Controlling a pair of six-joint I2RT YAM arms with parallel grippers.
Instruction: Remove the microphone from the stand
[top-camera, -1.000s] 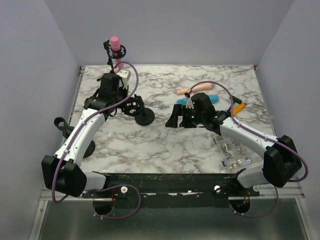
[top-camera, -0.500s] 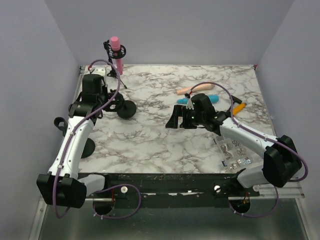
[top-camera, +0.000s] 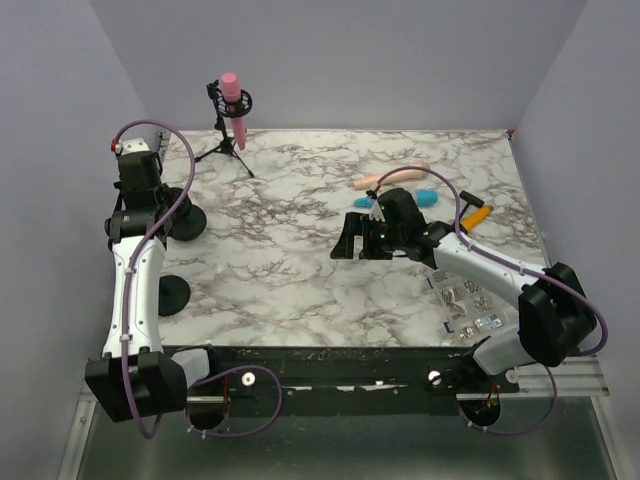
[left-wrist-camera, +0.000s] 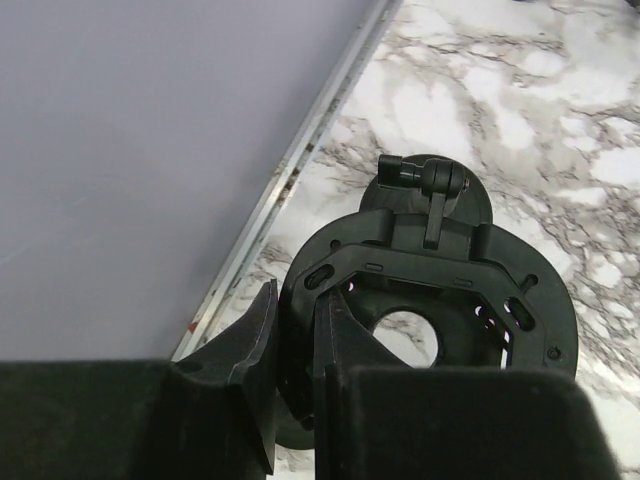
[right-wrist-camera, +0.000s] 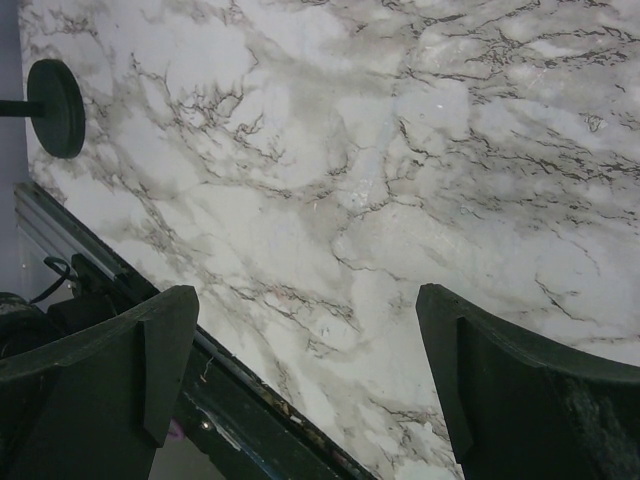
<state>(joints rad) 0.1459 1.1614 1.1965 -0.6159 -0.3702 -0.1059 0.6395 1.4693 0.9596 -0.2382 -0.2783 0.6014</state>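
The pink microphone (top-camera: 233, 103) sits in the ring clip of the black tripod stand (top-camera: 228, 150) at the far-left corner of the counter (top-camera: 300, 280). Its long axis is near vertical with a slight tilt, rounded head up.

The left end effector (left-wrist-camera: 295, 300) pinches the rim of a separate black ring mount (left-wrist-camera: 500, 270) on a round base at the counter's left edge. The right end effector (right-wrist-camera: 305, 310) is spread wide above mid-counter, with bare marble between its 2 fingers.

Nothing legible: no lettering, brand or number reads anywhere; the small packets (top-camera: 466, 305) at four o'clock on the surface (top-camera: 300, 280) are too tiny to make out.
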